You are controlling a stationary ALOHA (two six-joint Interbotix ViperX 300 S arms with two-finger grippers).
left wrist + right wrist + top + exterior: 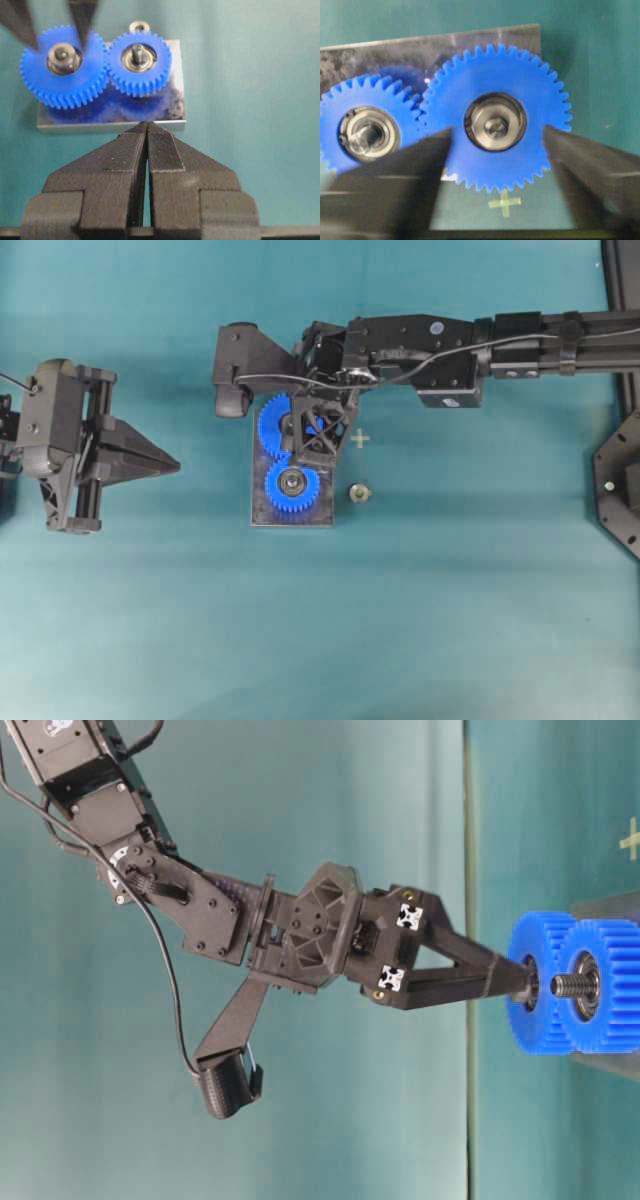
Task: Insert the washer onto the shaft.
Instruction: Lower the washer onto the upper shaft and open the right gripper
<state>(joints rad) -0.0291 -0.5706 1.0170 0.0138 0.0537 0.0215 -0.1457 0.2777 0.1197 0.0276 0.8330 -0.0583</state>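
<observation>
Two meshed blue gears stand on a metal plate (262, 508). My right gripper (497, 132) hangs open over the larger gear (495, 80), one finger on each side of its hub. In that hub a flat silver ring, the washer (479, 129), lies round the smooth shaft (496, 126), and neither finger touches it. From overhead the right gripper (305, 430) covers this gear (268, 425). From table level its fingertips (505, 982) reach the far gear's face. My left gripper (170, 466) rests shut and empty to the left of the plate.
The smaller gear (292, 485) has a threaded shaft (568, 985) in a bearing. A small ring-shaped metal part (360, 493) lies on the teal table right of the plate, below a tape cross (360, 438). A black fixture (620, 490) stands at the right edge.
</observation>
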